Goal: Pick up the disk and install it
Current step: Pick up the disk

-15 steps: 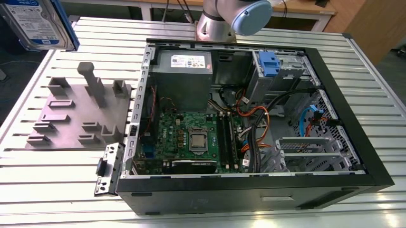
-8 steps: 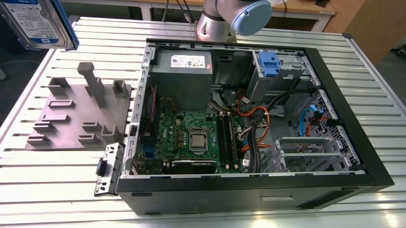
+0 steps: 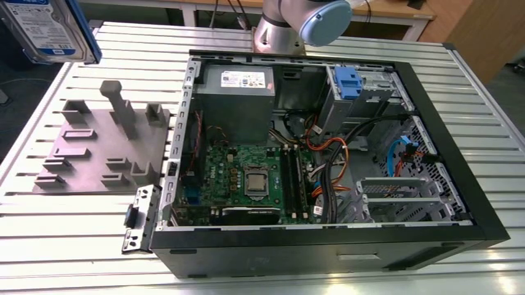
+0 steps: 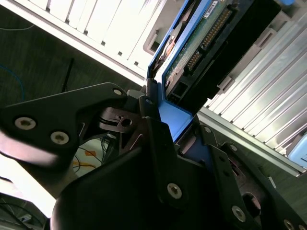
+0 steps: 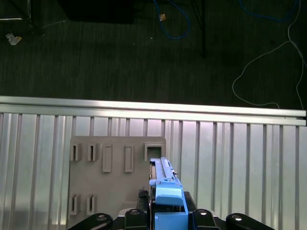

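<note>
Exterior view, from its left: the disk (image 3: 48,27) hangs in the air at the upper corner with its label toward the camera. It is above the grey slotted fixture (image 3: 90,150) and not touching it.

Second wrist view: the gripper (image 4: 175,120) is closed on the disk's blue carrier bracket (image 4: 173,116), with black fingers (image 4: 153,125) on either side. The bite seems to be on the bracket rather than the metal body, though the angle is poor.

Middle of the exterior view: an open computer case (image 3: 328,246) lies on its side with the motherboard (image 3: 246,175) exposed. Toward the exterior view's right are the drive cages, with a blue clip (image 3: 348,83) at the far corner.

Progress, as I judge it: the pick-up is done. The install is not yet begun, since the disk is well apart from the case.

Surface: a slatted aluminium table (image 3: 492,153) carries both the fixture and the case.

Room, first wrist view: dark carpet (image 5: 120,57) lies beyond the table edge, with loose cables (image 5: 259,81) trailing over it.
</note>
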Available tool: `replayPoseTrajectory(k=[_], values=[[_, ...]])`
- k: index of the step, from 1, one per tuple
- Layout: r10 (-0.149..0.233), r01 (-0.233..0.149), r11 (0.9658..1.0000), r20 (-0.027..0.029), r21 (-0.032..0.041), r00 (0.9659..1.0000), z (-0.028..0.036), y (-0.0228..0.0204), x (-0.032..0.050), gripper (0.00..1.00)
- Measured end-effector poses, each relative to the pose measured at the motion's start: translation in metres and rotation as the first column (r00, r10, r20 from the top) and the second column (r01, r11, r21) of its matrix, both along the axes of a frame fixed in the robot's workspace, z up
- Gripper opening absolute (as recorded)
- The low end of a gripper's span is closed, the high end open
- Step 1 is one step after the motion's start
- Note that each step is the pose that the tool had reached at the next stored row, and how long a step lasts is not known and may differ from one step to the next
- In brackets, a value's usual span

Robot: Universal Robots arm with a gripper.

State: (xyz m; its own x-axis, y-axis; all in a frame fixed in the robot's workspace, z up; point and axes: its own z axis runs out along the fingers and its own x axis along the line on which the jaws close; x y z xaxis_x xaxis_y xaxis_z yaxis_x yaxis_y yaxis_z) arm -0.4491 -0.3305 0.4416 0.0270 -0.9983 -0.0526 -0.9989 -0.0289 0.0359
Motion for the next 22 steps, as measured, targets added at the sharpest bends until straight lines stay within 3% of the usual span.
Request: replayPoseTrajectory(k=[22], values=[[0.0, 0.0, 1.0, 0.0001, 0.0, 1.0, 0.0127, 0.0, 0.0, 0.37]])
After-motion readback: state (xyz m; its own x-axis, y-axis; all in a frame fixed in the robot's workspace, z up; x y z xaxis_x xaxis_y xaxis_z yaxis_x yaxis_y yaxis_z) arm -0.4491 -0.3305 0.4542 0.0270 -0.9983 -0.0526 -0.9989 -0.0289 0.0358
